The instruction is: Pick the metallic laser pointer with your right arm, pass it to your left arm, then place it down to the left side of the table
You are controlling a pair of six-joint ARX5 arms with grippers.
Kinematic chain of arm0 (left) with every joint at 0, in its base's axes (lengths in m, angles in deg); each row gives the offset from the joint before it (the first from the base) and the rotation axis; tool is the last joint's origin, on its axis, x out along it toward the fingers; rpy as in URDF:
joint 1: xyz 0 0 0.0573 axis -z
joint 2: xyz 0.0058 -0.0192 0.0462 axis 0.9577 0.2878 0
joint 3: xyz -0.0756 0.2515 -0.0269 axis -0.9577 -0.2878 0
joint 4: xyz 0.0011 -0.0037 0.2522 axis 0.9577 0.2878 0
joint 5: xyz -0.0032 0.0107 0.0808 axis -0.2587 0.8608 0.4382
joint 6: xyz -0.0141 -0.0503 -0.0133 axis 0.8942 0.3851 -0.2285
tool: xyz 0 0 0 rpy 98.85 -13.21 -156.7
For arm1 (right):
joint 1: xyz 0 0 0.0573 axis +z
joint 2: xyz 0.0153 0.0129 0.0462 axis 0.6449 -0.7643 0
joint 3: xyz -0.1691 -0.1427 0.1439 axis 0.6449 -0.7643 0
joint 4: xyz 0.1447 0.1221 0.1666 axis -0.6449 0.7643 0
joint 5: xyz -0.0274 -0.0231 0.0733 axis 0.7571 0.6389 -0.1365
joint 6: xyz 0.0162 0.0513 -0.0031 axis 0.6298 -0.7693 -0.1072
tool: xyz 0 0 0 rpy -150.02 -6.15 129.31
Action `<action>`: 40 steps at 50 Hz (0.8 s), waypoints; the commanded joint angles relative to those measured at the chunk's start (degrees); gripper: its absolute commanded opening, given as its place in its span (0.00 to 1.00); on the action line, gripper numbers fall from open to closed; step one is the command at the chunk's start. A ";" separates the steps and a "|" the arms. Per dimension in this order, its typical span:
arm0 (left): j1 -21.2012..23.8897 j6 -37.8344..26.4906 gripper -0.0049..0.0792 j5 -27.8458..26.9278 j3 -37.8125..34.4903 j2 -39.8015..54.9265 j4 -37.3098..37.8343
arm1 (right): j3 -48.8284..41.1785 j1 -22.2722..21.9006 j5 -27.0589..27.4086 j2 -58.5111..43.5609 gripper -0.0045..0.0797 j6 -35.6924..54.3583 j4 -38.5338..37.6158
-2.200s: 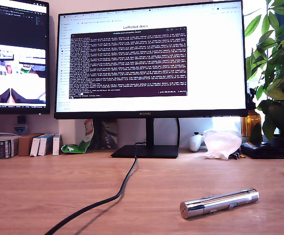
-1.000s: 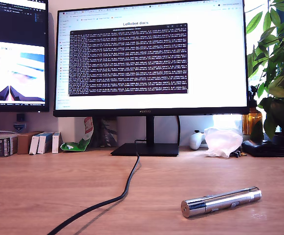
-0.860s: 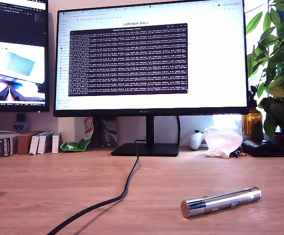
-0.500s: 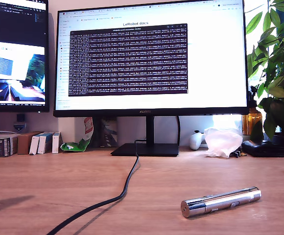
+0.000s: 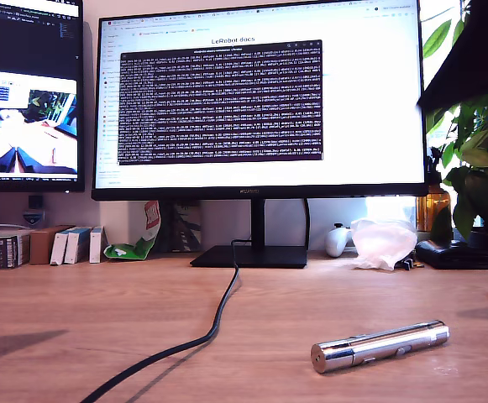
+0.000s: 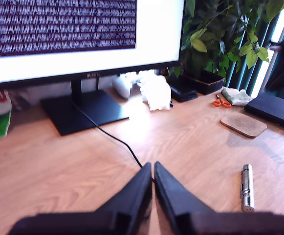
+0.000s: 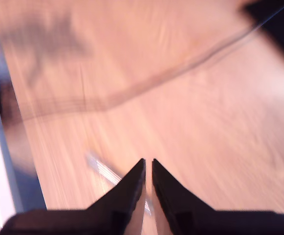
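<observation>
a dark blurred shape (image 5: 470, 50) has entered the exterior view's upper right corner, in front of the plant (image 5: 479, 143), where half a second ago only leaves showed; it is probably an arm, though which one cannot be told. the metallic laser pointer (image 5: 380, 346) has not moved over the last two seconds: it lies flat on the worktop (image 5: 76, 327), untouched, just beyond the end of the black cable (image 5: 195, 336) on the side toward the plant. judged from this, the pick has not begun and an approach is only starting. my first gripper (image 6: 153, 169) is empty, its jaws nearly together with a thin slit between them; the pointer lies well apart from it, beside the cable. my second gripper (image 7: 148, 165) is likewise empty with jaws almost closed, above a heavily blurred worktop on which a faint pale streak (image 7: 102, 169) near the tips may be the pointer. the worktop is smooth wood grain, bare around the pointer. behind the cable stands the monitor (image 5: 260, 101); a cork coaster (image 6: 243, 125) lies beyond the pointer.
</observation>
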 commanded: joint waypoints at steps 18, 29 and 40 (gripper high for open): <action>-0.04 -0.33 0.03 -0.04 0.04 0.20 -0.50 | 7.19 17.09 21.88 -14.80 0.04 16.28 12.04; -0.04 -0.28 0.03 -0.04 0.04 0.20 -0.48 | 7.19 22.12 26.43 -17.94 0.04 20.87 11.85; -0.04 -0.28 0.03 -0.07 0.04 0.20 -0.48 | 7.19 22.77 26.58 -18.75 0.06 23.30 11.65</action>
